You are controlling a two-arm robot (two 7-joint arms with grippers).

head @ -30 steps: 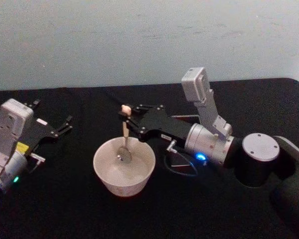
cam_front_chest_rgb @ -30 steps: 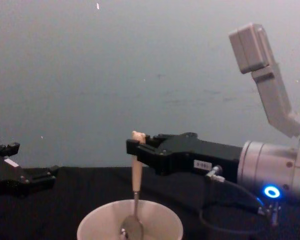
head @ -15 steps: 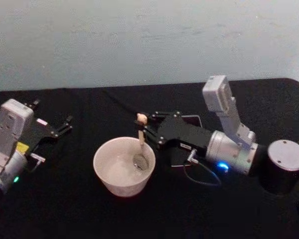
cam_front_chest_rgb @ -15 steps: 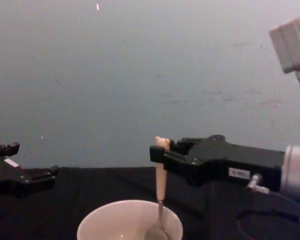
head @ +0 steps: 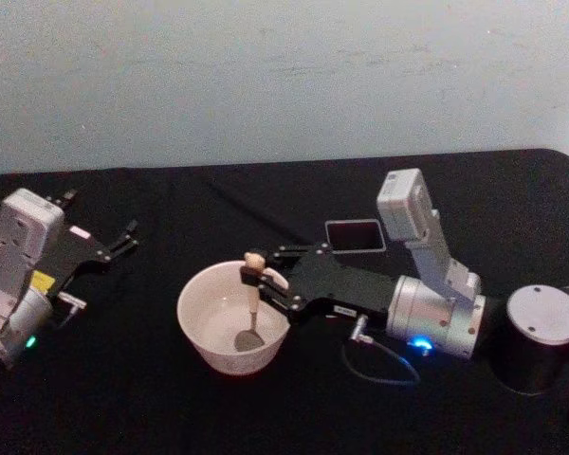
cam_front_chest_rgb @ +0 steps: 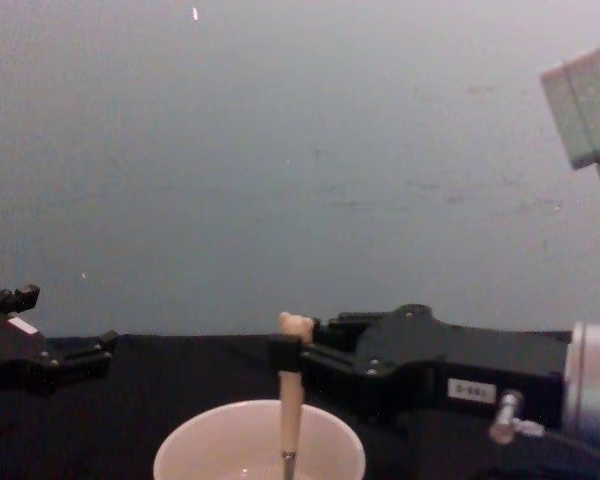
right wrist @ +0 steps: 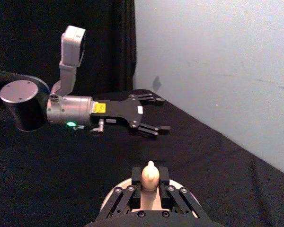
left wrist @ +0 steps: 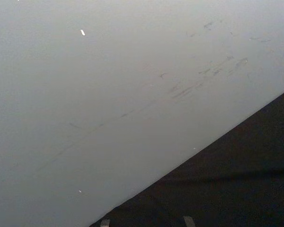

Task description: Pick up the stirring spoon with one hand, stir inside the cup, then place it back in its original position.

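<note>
The cream-white cup (head: 209,313) stands at the table's middle. The stirring spoon (head: 252,301) stands nearly upright in it, its metal bowl down near the cup's bottom and its bear head on top. My right gripper (head: 259,276) reaches in from the right over the cup's rim and is shut on the spoon's peach handle. The chest view shows the spoon (cam_front_chest_rgb: 291,400) clamped by the right gripper (cam_front_chest_rgb: 288,352) above the cup (cam_front_chest_rgb: 210,450). In the right wrist view the bear head (right wrist: 150,175) pokes up between the fingers. The dark grey holder (head: 355,235) stands behind the right arm.
My left gripper (head: 119,242) is parked open at the table's left, well apart from the cup; it also appears as the left gripper (right wrist: 149,116) and the left gripper (cam_front_chest_rgb: 50,355). A loose cable (head: 379,365) loops under the right wrist. A pale wall lies behind the black table.
My right gripper has carried the spoon across the cup, from its right side toward the middle and front, and lower. The arm has shifted forward, uncovering the holder. The left arm stayed still.
</note>
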